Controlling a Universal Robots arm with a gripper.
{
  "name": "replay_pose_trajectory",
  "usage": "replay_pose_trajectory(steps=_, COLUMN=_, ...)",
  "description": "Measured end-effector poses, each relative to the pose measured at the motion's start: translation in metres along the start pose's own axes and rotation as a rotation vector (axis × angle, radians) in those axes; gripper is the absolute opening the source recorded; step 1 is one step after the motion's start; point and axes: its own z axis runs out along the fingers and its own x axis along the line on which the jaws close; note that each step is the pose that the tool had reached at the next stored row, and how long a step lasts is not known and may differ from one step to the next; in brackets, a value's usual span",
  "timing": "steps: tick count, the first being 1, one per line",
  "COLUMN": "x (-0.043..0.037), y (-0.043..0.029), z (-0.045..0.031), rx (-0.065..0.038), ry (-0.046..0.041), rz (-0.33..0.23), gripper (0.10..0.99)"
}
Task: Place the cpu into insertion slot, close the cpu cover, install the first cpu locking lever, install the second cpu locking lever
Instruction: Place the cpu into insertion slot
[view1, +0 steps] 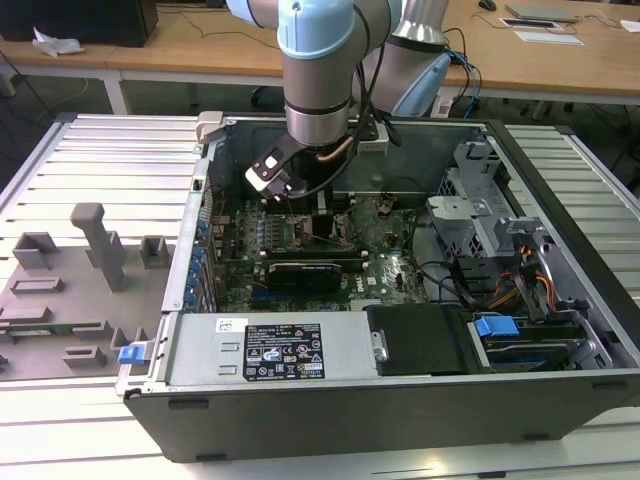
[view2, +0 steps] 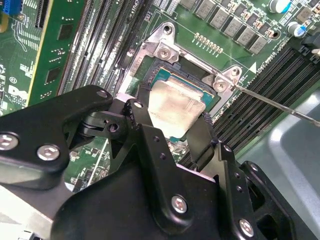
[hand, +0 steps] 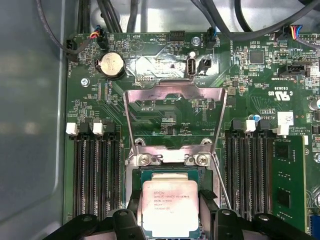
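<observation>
The step in hand is the first one, placing the chip. In both wrist views the end effector (hand: 171, 202) has its two black fingers (view2: 137, 117) set a chip's width apart, closed against opposite edges of the cpu (hand: 170, 210). I judge that it has hold of the chip. The cpu lies silver face up, over the insertion slot (hand: 150, 171) and square to it. Whether it is fully seated or hovers just above the pin field I cannot tell. The cpu cover (hand: 175, 91) stands raised on its hinge at the side of the socket away from the fingers, so it is not yet closed. One thin locking lever (view2: 280, 106) juts free beside the socket. Finishing the placement calls, in my judgement, for keeping the chip level and aligned with the frame, and for parting the fingers without dragging it sideways. Room is tight: rows of memory slots (hand: 97, 175) flank the socket on both sides, an upright green circuit card (hand: 289, 185) stands beyond one row, and the freed lever lies close to one finger. A coin cell battery (hand: 111, 65) and loose cables (hand: 107, 15) lie beyond the cover, well apart from the work. In the exterior view the arm (view1: 320, 90) reaches straight down into the open computer case (view1: 330, 420). A black expansion card (view1: 305, 272) sits at 6 o'clock from the socket, and the power supply (view1: 270, 350) lies beyond it. The drive cage (view1: 520, 300) is at 3 o'clock, on the exterior view's right. A grey fixture tray (view1: 80, 290) rests on the ribbed surface (view1: 90, 170) at 9 o'clock from the case, on the exterior view's left.
</observation>
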Motion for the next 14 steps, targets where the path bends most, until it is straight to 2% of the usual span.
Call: replay_pose_trajectory(steps=14, x=-0.0015, y=-0.0011, z=0.0018, rx=0.0, ry=-0.0013, rz=0.01, gripper=0.541)
